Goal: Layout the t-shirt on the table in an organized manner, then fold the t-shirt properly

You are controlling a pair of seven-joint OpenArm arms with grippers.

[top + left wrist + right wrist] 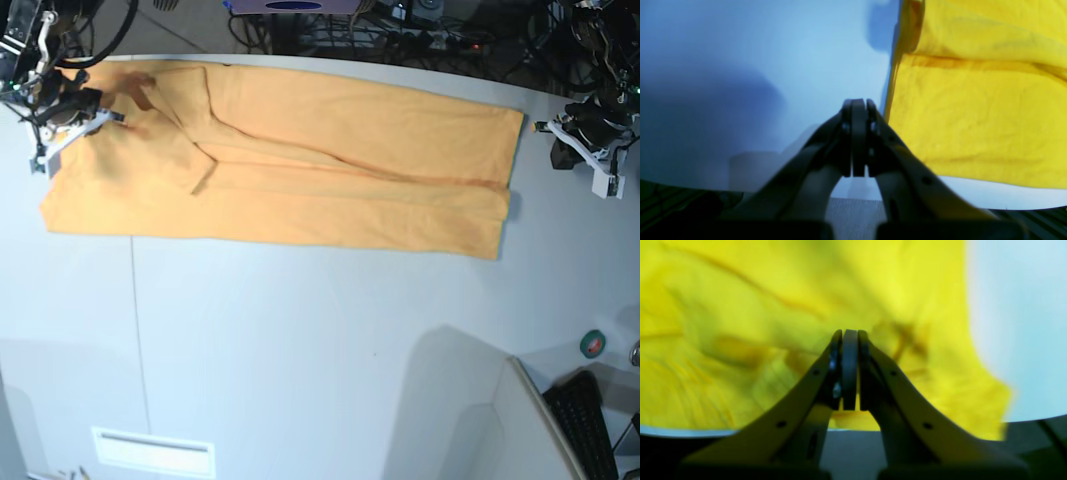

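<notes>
- Pale grey counter (300, 350) lies bare in front.
- Beyond it, the t-shirt (300, 170) is a long band, sides apparently folded in.
- Left fingers (603, 172) pressed together, holding nothing, beside its end.
- Right fingers (60, 140) pinched together over the far end, holding nothing visible; crosswise folds probably remain.

Looks like a robotics lab w/ a test bench: big off-white table (300, 350), tangled cables (400, 30) and electronics along the far edge. A keyboard (590, 425) and a tape roll (594, 343) sit at the near right corner, i.e. an operator's desk.
</notes>
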